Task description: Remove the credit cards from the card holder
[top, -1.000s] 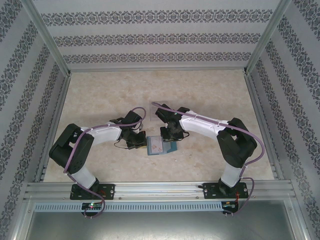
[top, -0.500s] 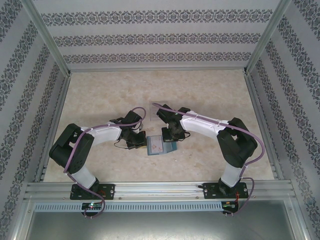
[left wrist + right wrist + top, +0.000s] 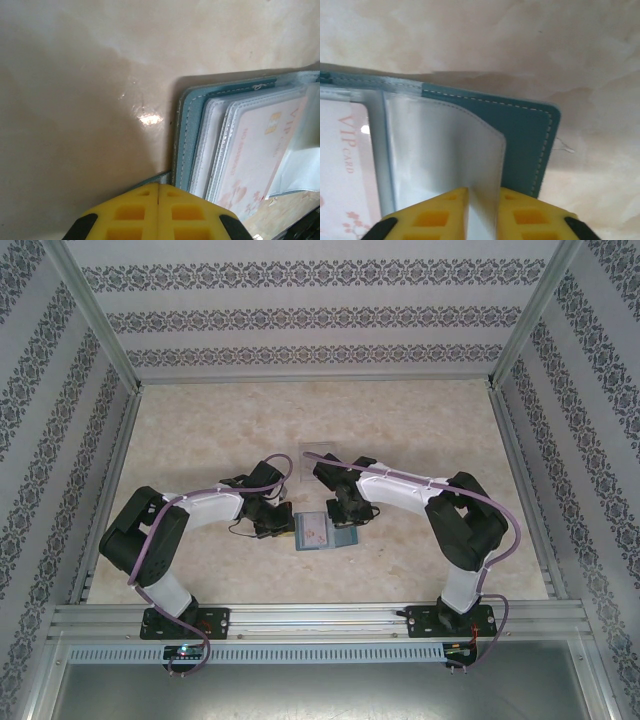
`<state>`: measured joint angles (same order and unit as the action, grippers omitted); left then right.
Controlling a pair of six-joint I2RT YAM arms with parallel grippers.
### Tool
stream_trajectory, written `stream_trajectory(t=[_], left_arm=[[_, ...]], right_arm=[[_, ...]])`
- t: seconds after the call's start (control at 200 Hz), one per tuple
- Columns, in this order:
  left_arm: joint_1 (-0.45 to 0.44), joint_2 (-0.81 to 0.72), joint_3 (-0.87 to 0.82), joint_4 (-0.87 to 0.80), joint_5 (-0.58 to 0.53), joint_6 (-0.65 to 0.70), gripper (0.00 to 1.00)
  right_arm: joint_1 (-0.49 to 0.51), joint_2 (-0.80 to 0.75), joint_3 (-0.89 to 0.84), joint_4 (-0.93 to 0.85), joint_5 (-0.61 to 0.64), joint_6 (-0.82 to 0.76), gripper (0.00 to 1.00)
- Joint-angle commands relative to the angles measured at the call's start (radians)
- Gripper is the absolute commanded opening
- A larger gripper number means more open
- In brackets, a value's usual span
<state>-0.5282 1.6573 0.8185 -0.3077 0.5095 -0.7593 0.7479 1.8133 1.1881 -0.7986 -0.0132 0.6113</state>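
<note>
Yellow right fingers (image 3: 435,215) edged over card holder (image 3: 520,130).

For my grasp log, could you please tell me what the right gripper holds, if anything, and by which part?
The right gripper holds nothing; its parted fingers are around the free edge of a clear plastic sleeve inside the open teal rectangular card holder.

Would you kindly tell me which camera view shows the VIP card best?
Left wrist: the card lies large, lettering and floral print readable. Right wrist catches one lettered end; top external gives a small pale patch.
</note>
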Motion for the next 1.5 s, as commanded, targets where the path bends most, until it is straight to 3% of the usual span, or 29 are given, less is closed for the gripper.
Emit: stream_trajectory(t=[0.0,0.22,0.625,1.129,1.494], left_arm=[[0.005,0.036,0.009,-0.031,-0.019,0.023,0.03],[0.005,0.035,0.017,-0.039,-0.019,0.026,0.03],[0.005,0.004,0.041,-0.076,-0.023,0.032,0.03],[0.005,-0.039,0.087,-0.117,-0.011,0.036,0.03],[0.001,-0.036,0.113,-0.087,0.029,0.028,0.02]], right_arm=[[-0.005,0.018,0.0,-0.063,0.056,-0.014,0.25],[-0.005,0.01,0.002,-0.097,0.09,-0.02,0.34],[-0.004,-0.051,0.024,-0.129,0.113,-0.017,0.34],[-0.004,-0.125,0.05,-0.066,0.003,0.002,0.26],[-0.015,-0.128,-0.036,0.156,-0.23,0.069,0.24]])
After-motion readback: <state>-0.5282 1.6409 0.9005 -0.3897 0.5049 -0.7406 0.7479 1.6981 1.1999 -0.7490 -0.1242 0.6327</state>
